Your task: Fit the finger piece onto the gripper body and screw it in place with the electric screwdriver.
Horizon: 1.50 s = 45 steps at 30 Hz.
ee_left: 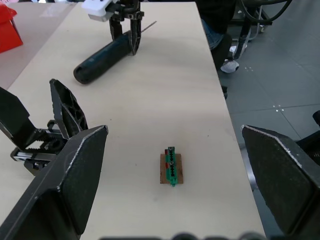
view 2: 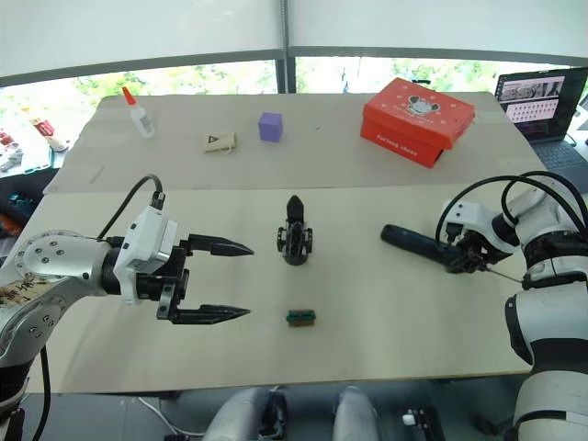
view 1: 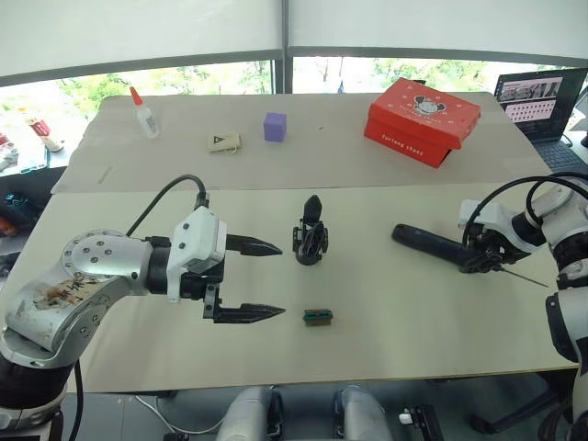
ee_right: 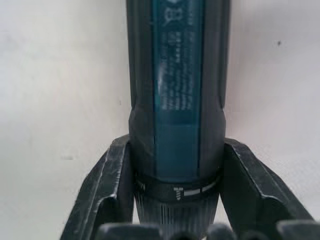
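The long, thick black cylindrical electric screwdriver lies flat on the pale wooden table, on the robot's right side, well apart from the small black gripper body standing upright near the table's centre. The tool's long axis runs across the table: the rounded butt end points toward the gripper body, and the thin metal bit points outward toward the right edge.

The right gripper has its two black fingers closed against both flanks of the screwdriver barrel, at the collar just behind the bit. The tool appears rigid and smooth-skinned, probably fairly heavy for its size — a hold this far forward leaves most of the body overhanging, so it may tip or slip unless the fingers clamp firmly.

The left gripper hovers with its fingers spread wide and nothing between them, level with a tiny green-and-black block lying just beyond its lower fingertip.

The gripper body looks stiff but light and easily toppled; its round base is the safest place to steady it. The finger piece cannot be identified as a separate part.
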Each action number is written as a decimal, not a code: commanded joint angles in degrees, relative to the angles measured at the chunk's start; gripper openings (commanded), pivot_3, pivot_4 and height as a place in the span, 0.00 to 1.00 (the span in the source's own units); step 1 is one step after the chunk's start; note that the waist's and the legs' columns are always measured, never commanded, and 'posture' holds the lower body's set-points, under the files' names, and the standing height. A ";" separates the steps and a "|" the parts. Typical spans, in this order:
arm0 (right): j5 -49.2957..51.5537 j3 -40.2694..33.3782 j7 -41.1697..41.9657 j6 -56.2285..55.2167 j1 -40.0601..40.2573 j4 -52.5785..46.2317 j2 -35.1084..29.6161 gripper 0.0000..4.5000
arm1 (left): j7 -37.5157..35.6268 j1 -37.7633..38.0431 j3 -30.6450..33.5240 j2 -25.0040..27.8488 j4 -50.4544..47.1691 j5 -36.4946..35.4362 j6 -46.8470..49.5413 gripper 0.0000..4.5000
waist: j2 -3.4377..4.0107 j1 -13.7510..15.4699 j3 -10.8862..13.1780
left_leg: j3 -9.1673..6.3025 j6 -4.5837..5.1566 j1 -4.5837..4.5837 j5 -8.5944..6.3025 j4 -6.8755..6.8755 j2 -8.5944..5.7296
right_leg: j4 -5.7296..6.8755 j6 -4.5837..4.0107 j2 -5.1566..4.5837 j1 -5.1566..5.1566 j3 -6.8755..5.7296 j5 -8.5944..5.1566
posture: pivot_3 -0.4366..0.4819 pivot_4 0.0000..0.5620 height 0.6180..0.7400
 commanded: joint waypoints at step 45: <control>58.60 -21.25 -31.68 19.31 58.02 -101.38 26.54 0.43 | -10.21 4.12 -15.44 -14.15 25.08 22.24 -29.31 1.00 | -0.02 1.76 0.05 | 0.18 0.05 0.11 0.01 -0.02 -0.08 | 0.21 0.00 0.05 -0.15 0.52 0.00 | 0.48 0.27 1.00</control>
